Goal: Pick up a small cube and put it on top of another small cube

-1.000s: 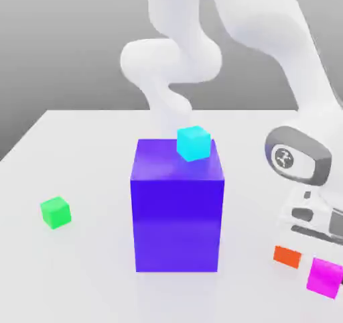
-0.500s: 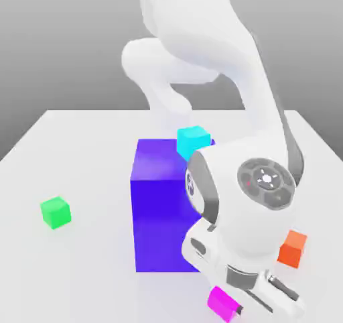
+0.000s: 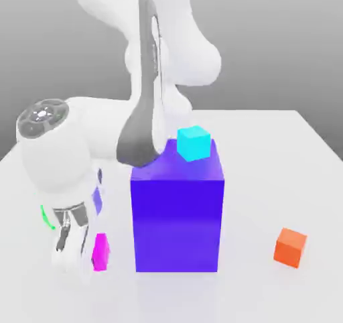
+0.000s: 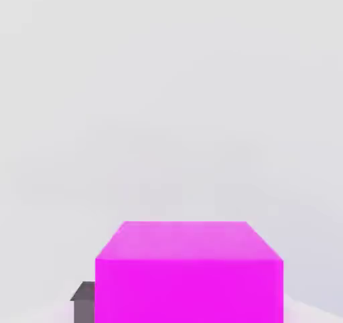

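Pincer (image 3: 92, 253) gripping magenta cube (image 3: 101, 251), carrying it above table (image 3: 268, 295), left of blue block (image 3: 177, 214) in exterior view. Green cube (image 3: 45, 216) peeking behind hand. Pickup done; stacking remaining.

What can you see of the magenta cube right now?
The magenta cube is small, plain, bright and matte-looking, with no markings. It is held in the shut gripper, at the exterior view's left of the big blue-purple block and apart from it. In the hand view its top and one side face show, level and untilted.
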Robot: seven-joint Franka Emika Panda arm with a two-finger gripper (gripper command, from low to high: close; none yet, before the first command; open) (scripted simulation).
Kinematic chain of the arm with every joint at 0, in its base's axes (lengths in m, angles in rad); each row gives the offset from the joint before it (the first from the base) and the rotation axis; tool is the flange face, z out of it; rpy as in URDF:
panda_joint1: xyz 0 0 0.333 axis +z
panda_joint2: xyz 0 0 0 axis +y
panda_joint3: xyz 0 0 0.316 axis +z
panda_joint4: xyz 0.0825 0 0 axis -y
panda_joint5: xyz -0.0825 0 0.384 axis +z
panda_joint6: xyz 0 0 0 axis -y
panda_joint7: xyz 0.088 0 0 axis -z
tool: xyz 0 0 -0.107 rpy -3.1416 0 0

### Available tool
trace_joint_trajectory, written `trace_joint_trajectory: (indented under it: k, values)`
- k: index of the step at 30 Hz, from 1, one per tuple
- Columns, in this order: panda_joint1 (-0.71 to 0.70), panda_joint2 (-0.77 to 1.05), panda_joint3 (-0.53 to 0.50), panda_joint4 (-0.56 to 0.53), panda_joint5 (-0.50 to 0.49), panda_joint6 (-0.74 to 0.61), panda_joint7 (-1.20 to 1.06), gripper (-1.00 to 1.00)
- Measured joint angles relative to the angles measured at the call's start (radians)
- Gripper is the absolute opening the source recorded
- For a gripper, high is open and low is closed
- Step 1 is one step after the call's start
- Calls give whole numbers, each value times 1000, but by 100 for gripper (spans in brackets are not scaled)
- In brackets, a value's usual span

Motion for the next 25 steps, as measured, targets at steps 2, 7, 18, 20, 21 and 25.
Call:
trace_joint_trajectory:
  k: [2, 7, 18, 20, 21, 25]
  values:
    - [-31, -50, -38, -48, 16, 19, 57, -100]
    - [-167, -174, -108, -168, 28, 65, 218, -100]
    - [-332, -254, -140, -341, -37, 239, 518, -100]
    - [-330, -184, -139, -338, -25, 306, 511, -100]
    - [-329, -148, -137, -337, -16, 341, 505, -100]
    - [-330, -115, -134, -335, -7, 372, 498, 100]
